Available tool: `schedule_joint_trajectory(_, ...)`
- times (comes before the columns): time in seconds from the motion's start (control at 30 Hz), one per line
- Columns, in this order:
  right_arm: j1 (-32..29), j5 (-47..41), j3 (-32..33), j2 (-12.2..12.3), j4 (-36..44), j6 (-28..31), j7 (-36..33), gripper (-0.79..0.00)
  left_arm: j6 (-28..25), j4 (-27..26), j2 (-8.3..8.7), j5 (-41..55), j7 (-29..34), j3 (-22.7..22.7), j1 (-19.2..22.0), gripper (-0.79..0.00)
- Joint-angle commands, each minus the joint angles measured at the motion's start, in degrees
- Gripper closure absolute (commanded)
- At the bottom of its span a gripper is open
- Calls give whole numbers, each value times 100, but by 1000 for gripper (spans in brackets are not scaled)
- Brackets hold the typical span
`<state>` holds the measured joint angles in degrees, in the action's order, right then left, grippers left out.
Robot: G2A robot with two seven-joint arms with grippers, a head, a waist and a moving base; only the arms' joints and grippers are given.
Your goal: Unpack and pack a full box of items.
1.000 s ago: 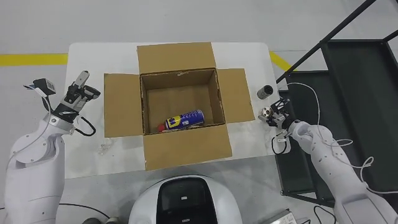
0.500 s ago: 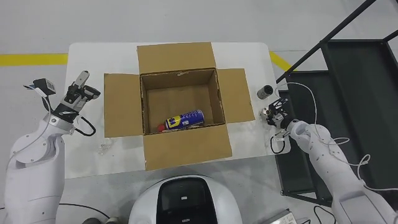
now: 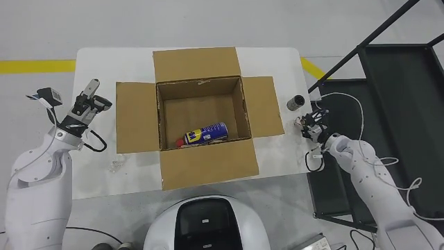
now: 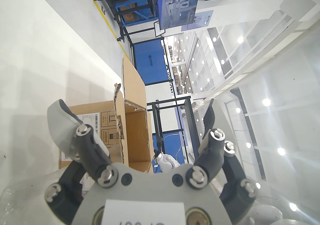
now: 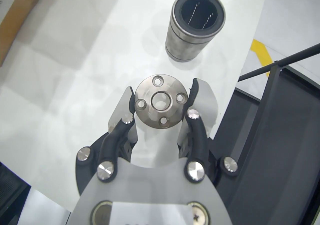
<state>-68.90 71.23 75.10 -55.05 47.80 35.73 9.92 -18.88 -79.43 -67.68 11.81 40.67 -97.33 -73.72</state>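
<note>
The open cardboard box (image 3: pixel 196 64) stands mid-table with its flaps spread. One blue and yellow spray can (image 3: pixel 206 134) lies on its floor. My right gripper (image 3: pixel 310 121) is at the table's right edge, shut on a round metal flange (image 5: pixel 161 102) with several holes, held just above the white tabletop. A steel cylindrical bearing (image 5: pixel 195 36) stands upright just beyond it, also seen as the bearing (image 3: pixel 297 101) right of the box. My left gripper (image 3: pixel 89 90) hovers over the table's left edge, open and holding nothing (image 4: pixel 135 108), with the box (image 4: pixel 135 121) ahead of it.
A black metal rack (image 3: pixel 388 111) stands right against the table's right side, close to my right arm. A small clear object (image 3: pixel 114 167) lies near the front left of the table (image 3: pixel 277 167). White tabletop surrounds the box flaps.
My right gripper has shifted a little to the right, toward the table edge, with the flange in it. The left arm has not moved.
</note>
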Motion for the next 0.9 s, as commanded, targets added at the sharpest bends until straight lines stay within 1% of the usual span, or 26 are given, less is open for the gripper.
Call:
schedule_joint_trajectory(0.0, -86, -32, 69, 21, 154, 41, 38, 0, 0, 0, 0, 0, 0, 0, 0, -785)
schedule_joint_trajectory(0.13, -409, -32, 376, 124, 726, 182, 241, 0, 0, 0, 0, 0, 0, 0, 0, -785)
schedule_joint_trajectory(0.27, -1007, 274, 868, 283, 1789, 220, 417, 0, 0, 0, 0, 0, 0, 0, 0, -785)
schedule_joint_trajectory(0.4, -1730, 545, 1384, 393, 3061, -9, 241, 0, 0, 0, 0, 0, 0, 0, 0, -785)
schedule_joint_trajectory(0.47, -2049, 628, 1577, 429, 3689, 33, 108, 0, 0, 0, 0, 0, 0, 0, 0, -785)
schedule_joint_trajectory(0.53, -2241, 759, 1696, 455, 4250, 126, -91, 0, 0, 0, 0, 0, 0, 0, 0, -785)
schedule_joint_trajectory(0.67, -2248, 856, 1618, 462, 4991, 313, -552, 0, 0, 0, 0, 0, 0, 0, 0, -785)
schedule_joint_trajectory(0.77, -1986, 776, 1319, 432, 5239, 425, -905, 0, 0, 0, 0, 0, 0, 0, 0, -785)
schedule_joint_trajectory(0.87, -1599, 625, 924, 389, 5322, 600, -1231, 0, 0, 0, 0, 0, 0, 0, 0, -785)
